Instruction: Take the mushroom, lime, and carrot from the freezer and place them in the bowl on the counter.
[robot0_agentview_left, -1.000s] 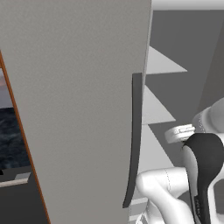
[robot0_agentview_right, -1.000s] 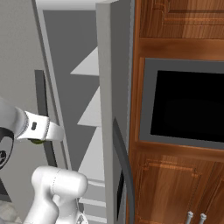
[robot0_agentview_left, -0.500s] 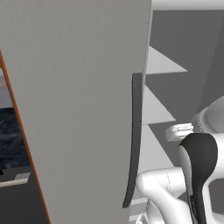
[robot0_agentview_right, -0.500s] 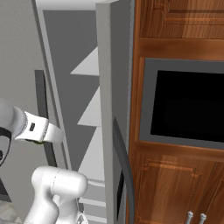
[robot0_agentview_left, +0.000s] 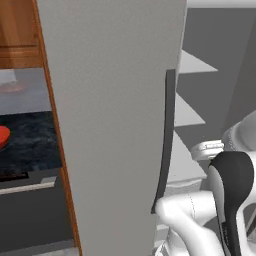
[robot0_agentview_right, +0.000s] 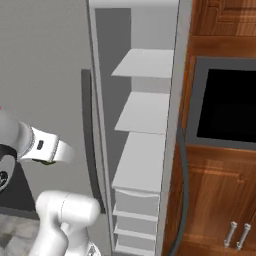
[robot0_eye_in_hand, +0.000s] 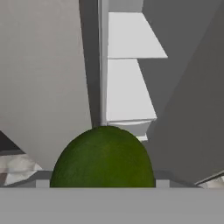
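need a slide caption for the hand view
Dark-green lime close to the hand camera, with the open freezer's white shelves beyond.

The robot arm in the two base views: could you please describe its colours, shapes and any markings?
The arm is built of glossy white, rounded tubular links. In the left base view one joint carries a curved black cover. In the right base view a white cylindrical segment bears a small dark marking; the green under it is the lime held in the gripper. No loose cables are visible.
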